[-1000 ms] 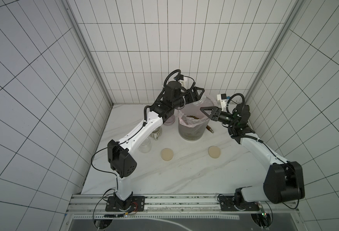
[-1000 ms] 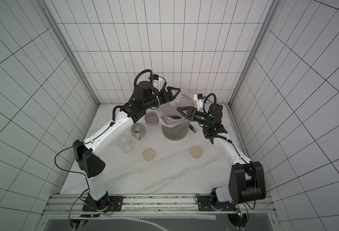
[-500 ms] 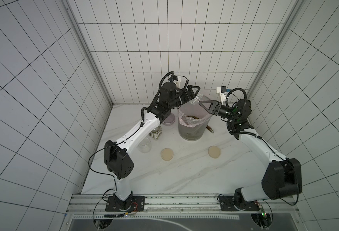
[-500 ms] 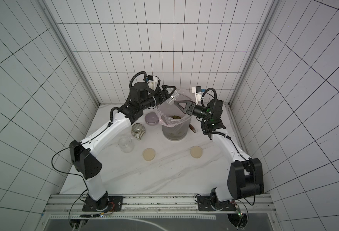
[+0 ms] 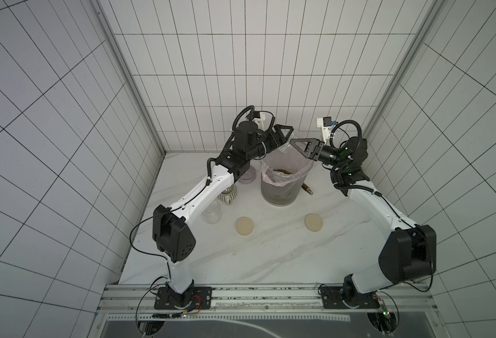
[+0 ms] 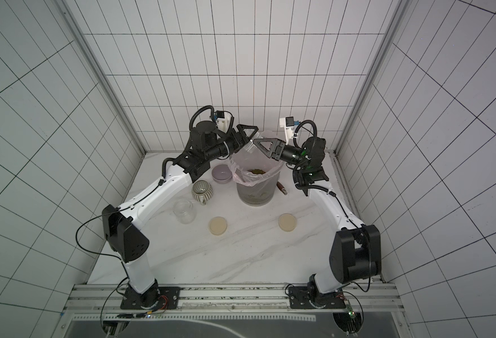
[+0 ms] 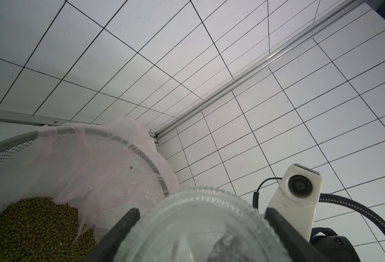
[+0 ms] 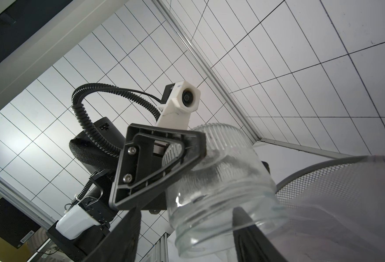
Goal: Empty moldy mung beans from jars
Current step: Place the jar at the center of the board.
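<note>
- The left end effector (image 5: 282,137) is clamped on a jar (image 8: 221,181), high over the bin (image 5: 279,193).
- That jar is clear glass with a ribbed wall and a threaded neck. It's lidless and tipped, mouth slanting down toward the bin.
- The right end effector (image 5: 296,144) has come up close, its fingers (image 8: 128,231) spread either side of the jar's mouth. Tile shows between one finger and the glass, so no grip.
- The beans (image 7: 35,226) are tiny round olive-brown grains, heaped in the bin's pink liner (image 7: 96,163). One bean is stuck higher up the plastic.
- A second jar (image 6: 184,211) stands upright and lidless on the desk (image 6: 241,257), on the left arm's side.
- Two flat beige lids (image 6: 218,225) lie well apart on the desk in front of the bin.
</note>
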`<state>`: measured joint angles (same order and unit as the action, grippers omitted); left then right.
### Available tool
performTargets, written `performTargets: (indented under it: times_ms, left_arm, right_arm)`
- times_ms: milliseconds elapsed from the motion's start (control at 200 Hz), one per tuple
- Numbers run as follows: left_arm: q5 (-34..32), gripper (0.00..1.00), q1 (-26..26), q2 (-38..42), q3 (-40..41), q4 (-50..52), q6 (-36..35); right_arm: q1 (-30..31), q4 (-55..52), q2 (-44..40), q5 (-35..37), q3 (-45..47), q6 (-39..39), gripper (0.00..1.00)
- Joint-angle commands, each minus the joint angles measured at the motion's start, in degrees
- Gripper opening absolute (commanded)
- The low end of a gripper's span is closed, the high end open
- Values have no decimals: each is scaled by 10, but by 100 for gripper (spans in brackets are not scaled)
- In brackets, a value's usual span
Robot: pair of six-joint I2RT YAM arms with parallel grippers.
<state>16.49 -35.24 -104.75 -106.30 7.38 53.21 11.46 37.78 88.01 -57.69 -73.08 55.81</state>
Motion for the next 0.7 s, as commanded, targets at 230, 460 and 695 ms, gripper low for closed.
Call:
performTargets:
  times_ms: [230,460,695]
  left_arm:
    - [16,66,-2,22,3,-54,22]
    - [18,66,-2,18,0,-49,19]
    - [18,66,-3,15,-3,-48,19]
  right_arm:
    - [9,44,26,-8,-44,32,51]
    - [14,54,42,-16,-64,40,49]
    - [21,57,52,-22,-75,47,26]
